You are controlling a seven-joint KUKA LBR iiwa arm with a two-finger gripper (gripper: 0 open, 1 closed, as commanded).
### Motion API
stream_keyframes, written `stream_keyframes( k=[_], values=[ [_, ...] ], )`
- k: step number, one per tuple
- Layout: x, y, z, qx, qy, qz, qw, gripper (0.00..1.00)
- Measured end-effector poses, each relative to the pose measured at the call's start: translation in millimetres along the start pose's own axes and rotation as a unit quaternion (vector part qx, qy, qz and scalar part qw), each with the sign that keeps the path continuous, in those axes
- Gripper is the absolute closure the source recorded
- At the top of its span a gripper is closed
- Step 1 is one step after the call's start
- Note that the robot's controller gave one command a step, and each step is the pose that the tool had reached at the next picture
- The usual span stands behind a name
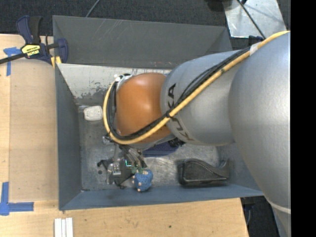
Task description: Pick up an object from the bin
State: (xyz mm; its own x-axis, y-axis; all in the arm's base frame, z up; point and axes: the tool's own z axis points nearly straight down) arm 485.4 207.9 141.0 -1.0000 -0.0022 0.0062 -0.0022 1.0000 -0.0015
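Observation:
My gripper [120, 168] hangs below the orange wrist cover, low over the bin floor near the front left. A small blue rounded thing with pale speckles [143, 180] lies right beside it, on its front right and touching or nearly touching it. A little green-tinted bit [133, 165] shows against the gripper's right side; I cannot tell whether it belongs to the blue thing or to the gripper.
A black wedge-shaped thing [202, 173] lies along the front wall to the right. A white stubby piece [93, 113] rests at the left by the back slope. A blue flat thing [159, 150] peeks out under the arm, which covers the bin's middle and right.

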Motion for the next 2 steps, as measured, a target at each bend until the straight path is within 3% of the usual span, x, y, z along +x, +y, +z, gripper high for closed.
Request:
stream_keyframes(
  k=[1,2],
  values=[
    [-1.4,-73.0,63.6,0.001,-0.001,-0.06,0.9982,0.0],
    [-18.7,-128.3,62.5,0.001,-0.0052,-0.204,0.979,0.0]
  ],
)
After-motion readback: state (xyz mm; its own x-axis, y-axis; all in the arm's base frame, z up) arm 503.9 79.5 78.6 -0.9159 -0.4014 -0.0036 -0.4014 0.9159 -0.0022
